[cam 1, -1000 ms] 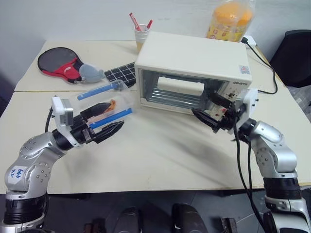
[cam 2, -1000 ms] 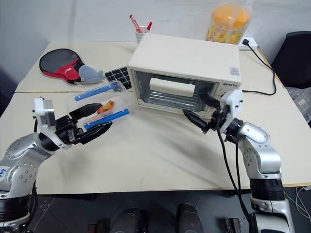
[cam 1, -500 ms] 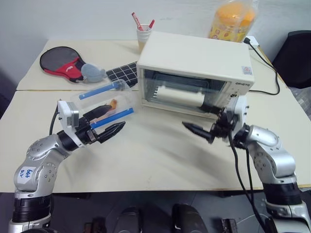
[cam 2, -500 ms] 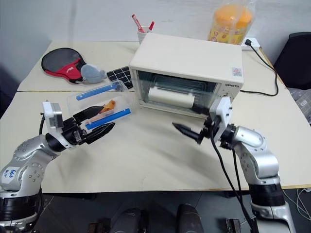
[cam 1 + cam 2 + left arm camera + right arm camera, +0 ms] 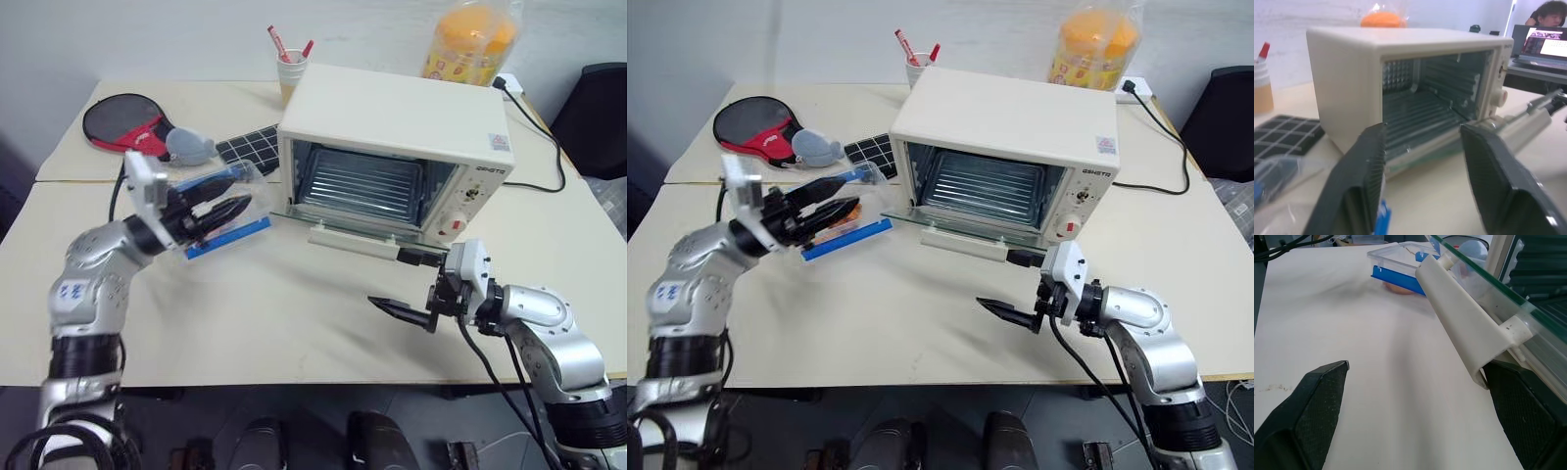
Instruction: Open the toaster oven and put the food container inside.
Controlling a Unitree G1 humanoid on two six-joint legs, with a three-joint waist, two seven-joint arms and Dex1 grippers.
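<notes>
A: What changed?
B: Toaster oven door, half up before, was down and open, wire rack showing. Right gripper had pulled back toward the robot, fingers spread wide, empty, one finger at the right end of the door handle. Left gripper had moved in over the food container; its fingers were apart in the wrist view, grip can't tell.
A: Container where?
B: Just left of the open door, blue clips visible.
A: Writing?
B: Small logo by the knobs, unreadable.
A: Clutter?
B: Paddle, black grid mat, cup of pens, orange jar behind. Nothing blocked the opening.
</notes>
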